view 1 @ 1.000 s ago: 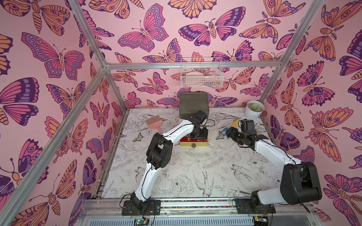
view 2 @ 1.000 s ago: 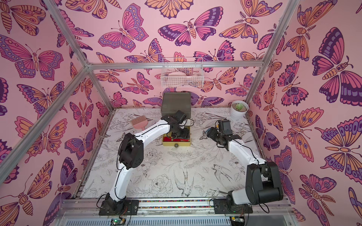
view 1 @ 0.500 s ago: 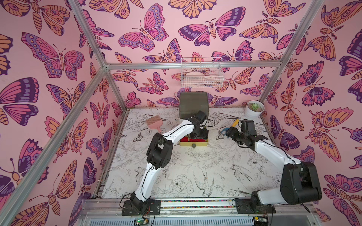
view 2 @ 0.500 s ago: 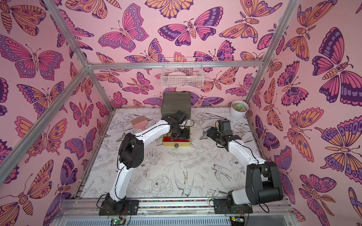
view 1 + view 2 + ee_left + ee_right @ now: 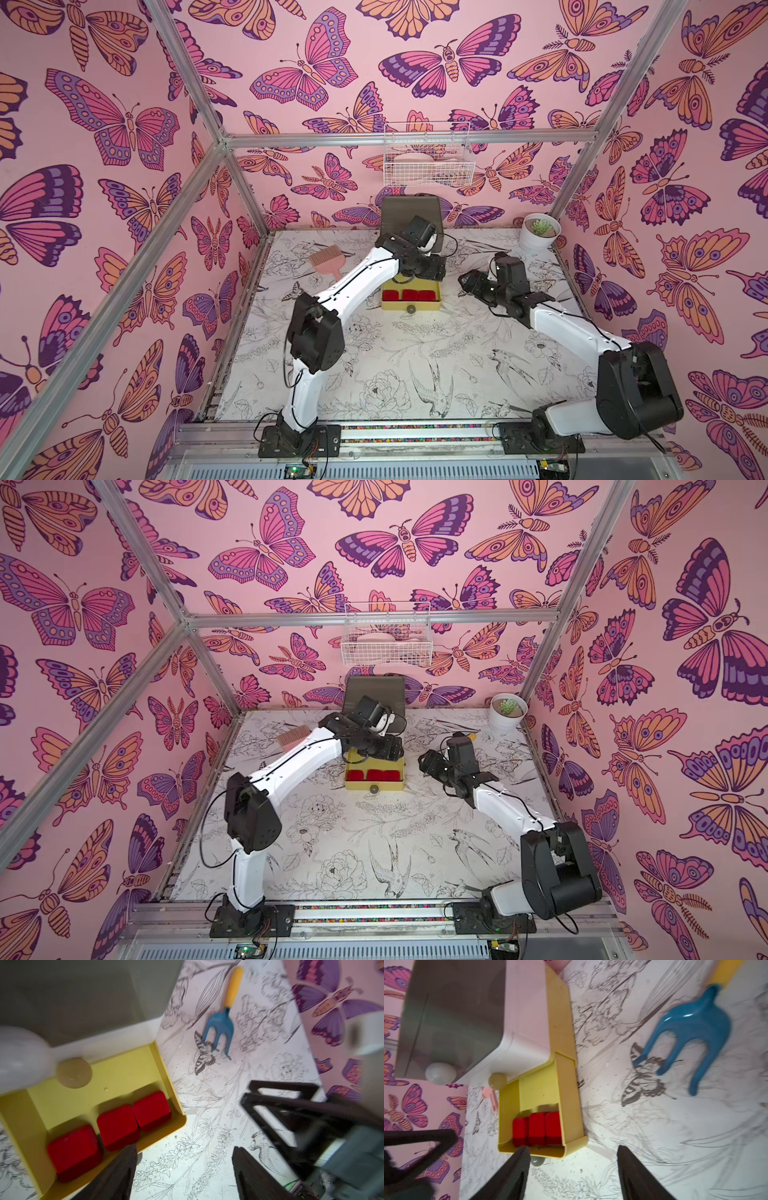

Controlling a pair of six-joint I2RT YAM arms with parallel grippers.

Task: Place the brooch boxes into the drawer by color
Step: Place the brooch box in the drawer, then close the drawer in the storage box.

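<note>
Your drawer chest [image 5: 409, 214] stands at the back middle of the table, against the wall. Its yellow bottom drawer [image 5: 395, 306] stands open toward you. Three red brooch boxes [image 5: 411, 295] lie in it, side by side in a row along the front wall. The grey and white tiers above it are shut. Just up and to the right, a white wire basket [image 5: 428, 174] hangs on the back wall, holding pale things you cannot make out. Further right, in the back corner, a white pot [image 5: 534, 246] holds a small green succulent.

Your left gripper [image 5: 182, 1151] hangs over the open drawer, fingers spread and holding nothing. Your right gripper [image 5: 572, 1148] hovers just right of the drawer, fingers likewise parted and empty.

The table [image 5: 374, 374] is covered in ink drawings of birds and flowers. A pink brush [image 5: 325, 259] lies on it at the left. A blue hand fork [image 5: 220, 1024] with a yellow handle lies right of the chest. Pink butterfly walls [image 5: 124, 124] and an aluminium frame [image 5: 411, 139] enclose it all.
</note>
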